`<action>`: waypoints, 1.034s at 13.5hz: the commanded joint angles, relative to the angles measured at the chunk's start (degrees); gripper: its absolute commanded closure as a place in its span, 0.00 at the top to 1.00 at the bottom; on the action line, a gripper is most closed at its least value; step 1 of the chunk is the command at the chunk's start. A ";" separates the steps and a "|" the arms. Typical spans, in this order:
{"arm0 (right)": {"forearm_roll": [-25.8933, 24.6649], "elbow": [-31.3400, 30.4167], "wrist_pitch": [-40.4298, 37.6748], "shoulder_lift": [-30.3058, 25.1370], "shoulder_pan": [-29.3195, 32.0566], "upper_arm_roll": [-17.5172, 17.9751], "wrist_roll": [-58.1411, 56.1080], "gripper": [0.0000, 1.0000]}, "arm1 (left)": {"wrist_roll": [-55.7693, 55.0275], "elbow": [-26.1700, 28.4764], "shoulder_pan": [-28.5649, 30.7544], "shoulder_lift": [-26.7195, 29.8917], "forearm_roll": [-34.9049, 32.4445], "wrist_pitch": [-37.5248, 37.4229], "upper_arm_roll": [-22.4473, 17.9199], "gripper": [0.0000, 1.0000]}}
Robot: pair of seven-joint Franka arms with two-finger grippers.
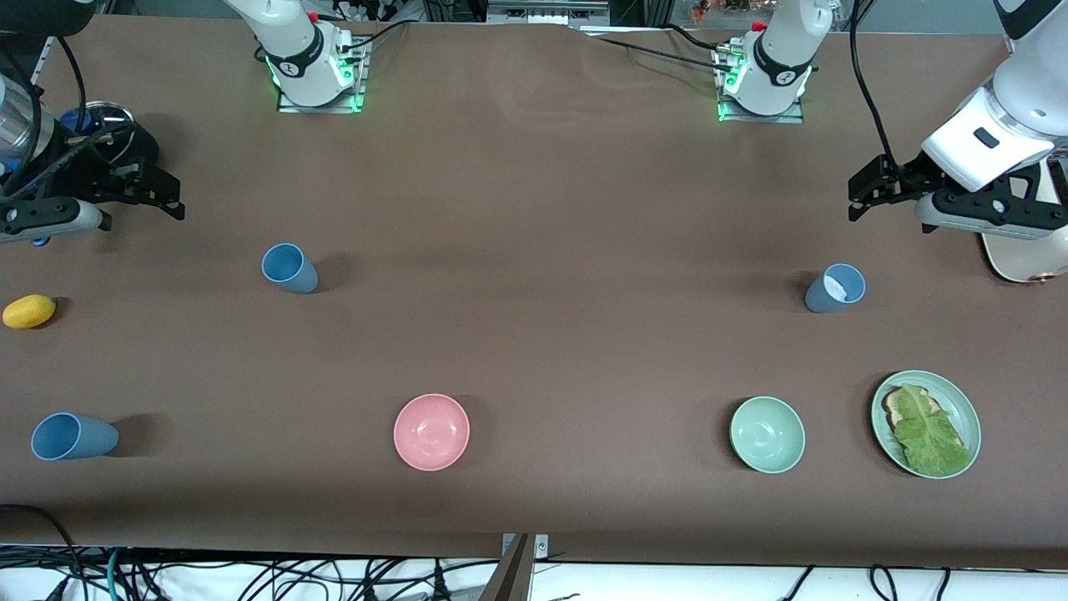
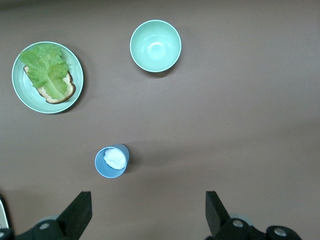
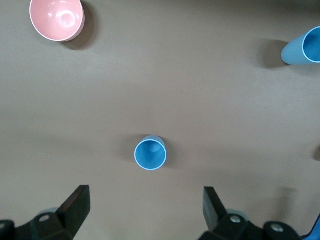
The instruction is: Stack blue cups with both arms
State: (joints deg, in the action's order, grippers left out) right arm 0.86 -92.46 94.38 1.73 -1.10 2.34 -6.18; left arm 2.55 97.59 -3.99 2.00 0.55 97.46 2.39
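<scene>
A mid-blue cup (image 1: pixel 289 267) stands upright toward the right arm's end of the table; it also shows in the right wrist view (image 3: pixel 150 152). A second mid-blue cup (image 1: pixel 73 436) stands nearer to the front camera, close to that end's edge (image 3: pixel 304 47). A greyer blue cup with a whitish inside (image 1: pixel 834 288) stands toward the left arm's end (image 2: pixel 111 161). My right gripper (image 1: pixel 171 196) hangs open and empty over bare table (image 3: pixel 145 210). My left gripper (image 1: pixel 859 196) hangs open and empty over bare table (image 2: pixel 147 212). Neither touches a cup.
A pink bowl (image 1: pixel 431 431) and a pale green bowl (image 1: pixel 767 434) sit near the front edge. A green plate with bread and lettuce (image 1: pixel 926 423) lies beside the green bowl. A yellow lemon (image 1: pixel 29 310) lies at the right arm's end. A cream object (image 1: pixel 1022 259) lies under the left arm.
</scene>
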 commanded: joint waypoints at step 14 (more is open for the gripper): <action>-1.91 0.97 1.50 0.47 0.31 0.12 0.65 1.00 | 0.35 -0.82 0.38 -0.77 0.42 -0.87 -0.46 1.00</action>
State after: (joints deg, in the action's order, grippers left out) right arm -0.29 -92.47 95.88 1.78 -1.03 2.20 -6.18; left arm 2.55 97.59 -3.81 1.88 0.55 97.44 2.21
